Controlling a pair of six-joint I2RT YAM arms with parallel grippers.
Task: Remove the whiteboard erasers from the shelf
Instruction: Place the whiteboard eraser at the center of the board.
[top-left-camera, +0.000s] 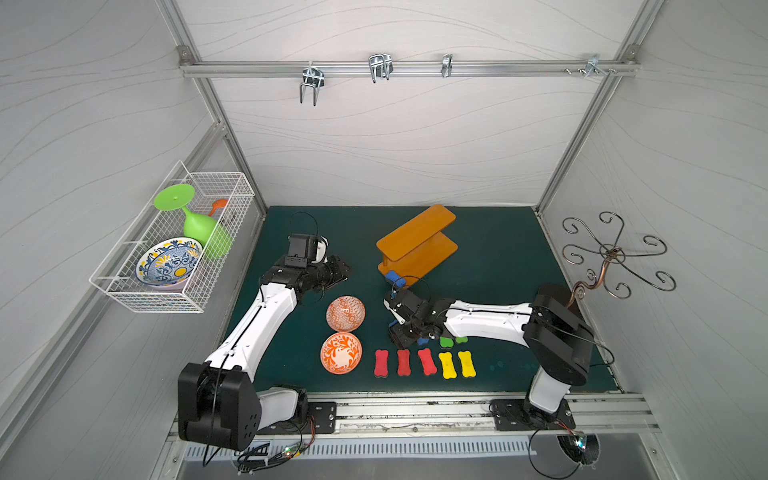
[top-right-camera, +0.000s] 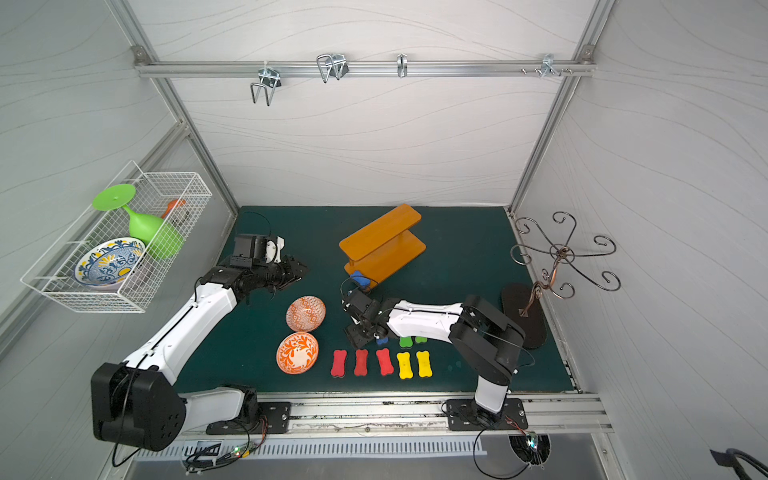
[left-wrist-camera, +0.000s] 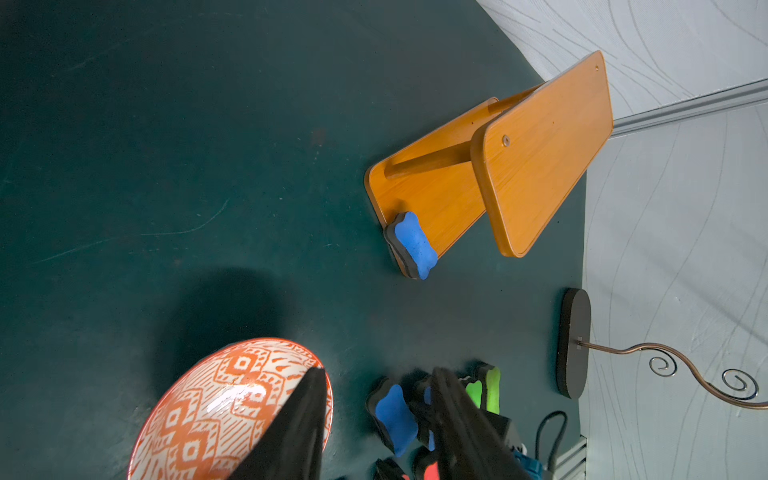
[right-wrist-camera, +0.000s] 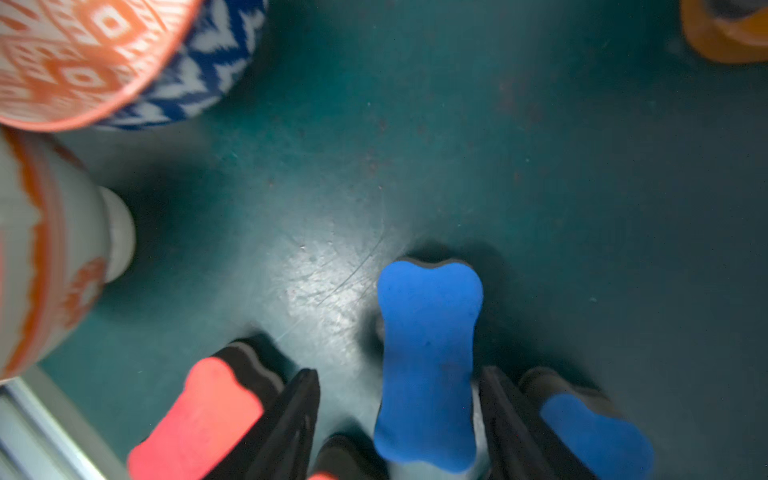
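The orange shelf (top-left-camera: 417, 243) stands at the middle back of the green mat. One blue eraser (left-wrist-camera: 413, 243) lies tilted on the end of its lower board, overhanging the edge; both top views show it (top-left-camera: 395, 277). My right gripper (right-wrist-camera: 398, 374) points down at the mat, open, with a second blue eraser (right-wrist-camera: 428, 365) lying loose between its fingers. A third blue eraser (right-wrist-camera: 594, 432) lies just outside one finger. Three red erasers (top-left-camera: 403, 362) and two yellow ones (top-left-camera: 457, 364) lie in a row, with two green ones (top-left-camera: 446, 342) behind. My left gripper (left-wrist-camera: 379, 370) hovers open and holds nothing.
Two orange-patterned bowls (top-left-camera: 345, 313) (top-left-camera: 341, 353) sit left of the right gripper. A white wire basket (top-left-camera: 124, 291) on the left wall holds a green goblet and a blue bowl. A copper hook stand (top-left-camera: 611, 253) with a dark base (top-right-camera: 523, 316) stands at the right edge.
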